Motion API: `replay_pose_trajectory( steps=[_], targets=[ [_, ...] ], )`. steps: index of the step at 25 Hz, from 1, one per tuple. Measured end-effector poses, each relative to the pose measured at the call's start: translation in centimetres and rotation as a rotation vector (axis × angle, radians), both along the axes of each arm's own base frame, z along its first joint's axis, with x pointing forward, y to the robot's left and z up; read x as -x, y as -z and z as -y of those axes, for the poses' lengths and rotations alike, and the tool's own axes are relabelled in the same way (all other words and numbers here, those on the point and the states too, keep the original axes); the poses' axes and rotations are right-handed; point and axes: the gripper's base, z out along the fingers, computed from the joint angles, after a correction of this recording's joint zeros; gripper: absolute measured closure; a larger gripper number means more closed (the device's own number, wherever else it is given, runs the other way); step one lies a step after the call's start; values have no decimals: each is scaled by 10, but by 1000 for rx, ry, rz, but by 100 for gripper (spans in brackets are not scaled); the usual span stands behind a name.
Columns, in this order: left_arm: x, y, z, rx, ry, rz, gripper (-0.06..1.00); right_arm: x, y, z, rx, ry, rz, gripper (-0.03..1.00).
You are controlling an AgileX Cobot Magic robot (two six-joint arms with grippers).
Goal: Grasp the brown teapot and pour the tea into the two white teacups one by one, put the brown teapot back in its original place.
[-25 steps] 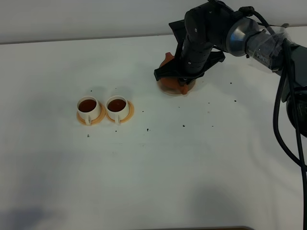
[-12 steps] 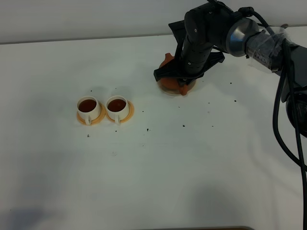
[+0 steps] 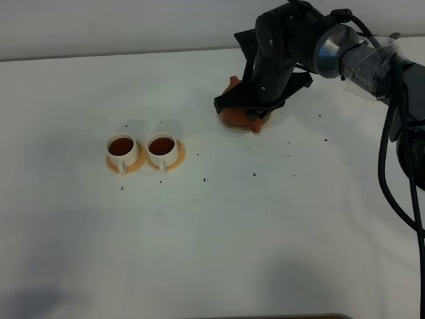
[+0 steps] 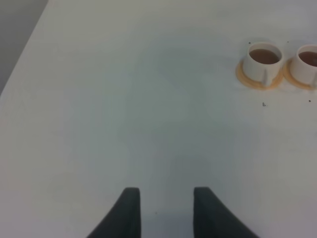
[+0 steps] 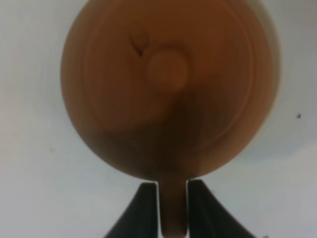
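Observation:
The brown teapot [image 3: 232, 117] sits on its pale round coaster [image 3: 228, 128] at the back right of the table, mostly hidden under my right arm. From above, its lid and knob [image 5: 166, 72] fill the right wrist view, with the coaster's rim [image 5: 272, 34] showing past it. My right gripper [image 5: 172, 191] has a finger close on each side of the stubby handle [image 5: 173, 213]. The two white teacups [image 3: 122, 147] [image 3: 162, 146] stand side by side on orange saucers at the left, both holding dark tea. My left gripper [image 4: 163, 198] hangs open over bare table, cups [image 4: 264, 59] [image 4: 308, 60] far from it.
Small dark specks [image 3: 255, 175] are scattered over the white table between the cups and the teapot. The right arm's black cables [image 3: 392, 166] run down the right edge. The table's far edge meets a grey wall [image 3: 133, 26].

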Motion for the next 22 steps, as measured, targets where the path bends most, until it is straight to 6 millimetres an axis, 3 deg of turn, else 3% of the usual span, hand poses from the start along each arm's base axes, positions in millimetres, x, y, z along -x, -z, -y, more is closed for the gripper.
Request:
replay_pose_trajectory(
  steps=[10, 18, 22],
  targets=[
    [0, 0, 0, 0, 0, 0, 68, 0, -1, 0, 1, 2, 2, 51],
    [0, 0, 0, 0, 0, 0, 68, 2, -1, 2, 24, 12, -33, 47],
    [0, 0, 0, 0, 0, 0, 68, 6, -10, 5, 73, 12, -89, 47]
  ],
)
